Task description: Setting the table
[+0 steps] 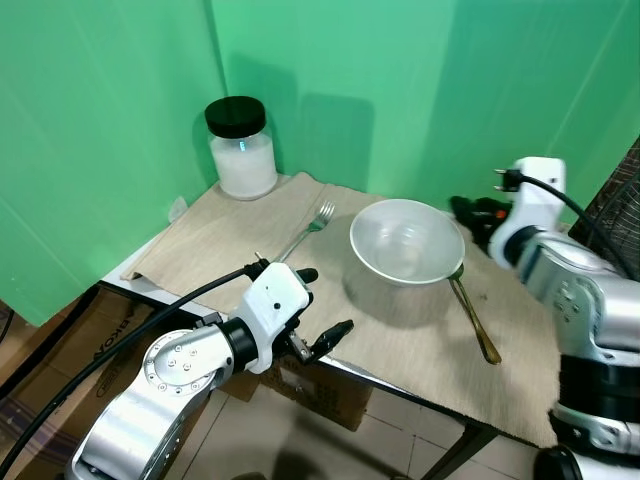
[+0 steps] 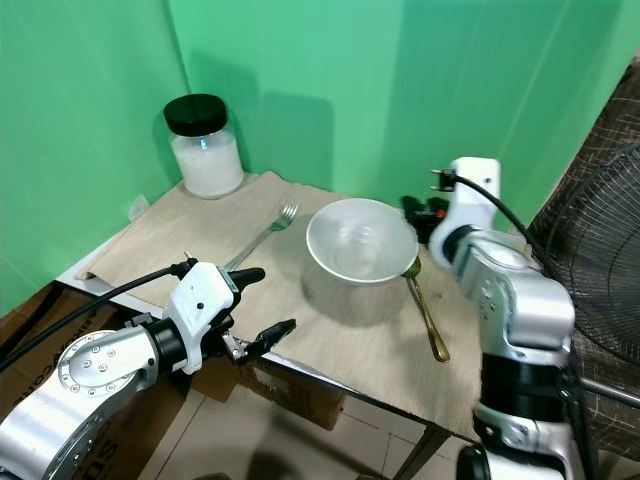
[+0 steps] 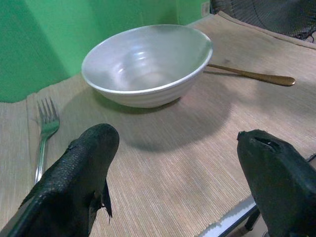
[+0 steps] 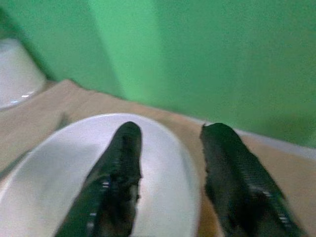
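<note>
My two pincers, both spread apart, at the table with the bowl between fork and spoon.

My left gripper [image 1: 318, 303] hangs at the near edge of the table [image 1: 150, 285], its fingers [image 3: 84, 168] wide apart and holding nothing, pointing across the beige cloth [image 1: 220, 235] toward the white bowl [image 1: 406, 243]. My right gripper [image 4: 170, 173] reaches in from the far right side, its fingers [image 4: 118, 168] apart too, one above the bowl's inside and the other just outside its rim [image 4: 190, 163]; whether they touch it I cannot tell. The bowl stands upright in the middle of the cloth. A silver fork [image 1: 305, 232] lies just to its left, tines away from me. A gold spoon [image 1: 475, 320] lies on its right, its far end touching or under the bowl's edge. A black-lidded jar [image 1: 241, 148] of white stuff stands in the far left corner against the green backdrop [image 1: 400, 80].
</note>
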Robot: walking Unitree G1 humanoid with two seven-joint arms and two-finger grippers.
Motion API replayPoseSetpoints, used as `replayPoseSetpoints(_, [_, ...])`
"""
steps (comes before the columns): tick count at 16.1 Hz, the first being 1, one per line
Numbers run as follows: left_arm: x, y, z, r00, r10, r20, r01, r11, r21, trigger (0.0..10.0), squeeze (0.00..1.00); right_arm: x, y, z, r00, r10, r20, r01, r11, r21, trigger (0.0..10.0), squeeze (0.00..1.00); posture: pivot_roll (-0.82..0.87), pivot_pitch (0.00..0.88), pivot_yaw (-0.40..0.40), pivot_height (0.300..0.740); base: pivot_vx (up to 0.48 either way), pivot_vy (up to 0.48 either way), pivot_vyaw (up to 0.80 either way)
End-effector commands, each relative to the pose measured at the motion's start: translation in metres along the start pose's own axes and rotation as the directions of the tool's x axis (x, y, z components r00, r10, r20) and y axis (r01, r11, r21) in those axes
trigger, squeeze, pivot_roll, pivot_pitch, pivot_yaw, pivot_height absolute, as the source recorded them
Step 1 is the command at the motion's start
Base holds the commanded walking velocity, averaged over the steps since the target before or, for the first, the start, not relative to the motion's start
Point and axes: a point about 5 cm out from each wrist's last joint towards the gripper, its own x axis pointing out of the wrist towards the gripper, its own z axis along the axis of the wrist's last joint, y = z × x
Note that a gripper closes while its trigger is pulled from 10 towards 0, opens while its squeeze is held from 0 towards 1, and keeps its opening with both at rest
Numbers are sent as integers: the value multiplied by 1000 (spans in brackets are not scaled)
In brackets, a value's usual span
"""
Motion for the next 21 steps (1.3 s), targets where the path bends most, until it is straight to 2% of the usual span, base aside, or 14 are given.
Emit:
replayPoseSetpoints(1, [-1,3,0,1000,15,-3,-15,1000,9,10000,0,2,1,2,1000,18,3,-18,1000,16,10000,1000,-35,0,5,740,0,0,0])
replayPoseSetpoints(4, [-2,2,0,1000,23,0,-23,1000,4,10000,0,18,1,-16,998,-14,-69,12,1000,-20,10000,1000,-26,0,-7,740,0,0,0])
replayPoseSetpoints(5, [-3,2,0,1000,23,1,-23,1000,2,10000,0,20,0,-20,996,-21,-83,18,999,-34,10000,0,-25,0,-7,740,0,0,0])
replayPoseSetpoints(10, [0,4,-1,1000,30,3,-30,1000,0,10000,0,22,-8,-29,993,-63,-97,53,993,-102,10000,0,-30,0,-2,740,0,0,0])
replayPoseSetpoints(13, [12,26,4,992,113,64,-114,993,15,10000,0,20,-9,-9,998,-60,8,60,997,-47,10000,0,-27,0,-4,740,0,0,0])
replayPoseSetpoints(14, [22,41,7,986,139,95,-140,990,12,10000,0,19,-12,0,996,-70,50,72,997,-40,10000,0,-26,0,-4,740,0,0,0])
replayPoseSetpoints(15, [27,48,9,983,149,111,-151,988,9,10000,0,19,-14,3,994,-84,65,87,995,-42,10000,0,-28,0,-3,740,0,0,0])
replayPoseSetpoints(16, [44,62,11,982,133,132,-135,991,5,10000,0,19,-22,6,989,-126,82,130,991,-44,10000,0,-30,0,0,740,0,0,0])
replayPoseSetpoints(18, [59,68,10,987,87,136,-88,996,3,10000,0,19,-27,5,984,-155,83,160,986,-56,10000,0,-45,0,11,740,0,0,0])
replayPoseSetpoints(19, [72,72,9,989,56,137,-57,998,1,10000,0,18,-30,4,980,-180,82,185,981,-61,10000,0,-54,0,16,740,0,0,0])
replayPoseSetpoints(21, [93,76,6,989,22,144,-16,999,-44,10000,0,16,-40,-2,969,-237,71,240,970,-32,10000,0,-84,0,34,740,0,0,0])
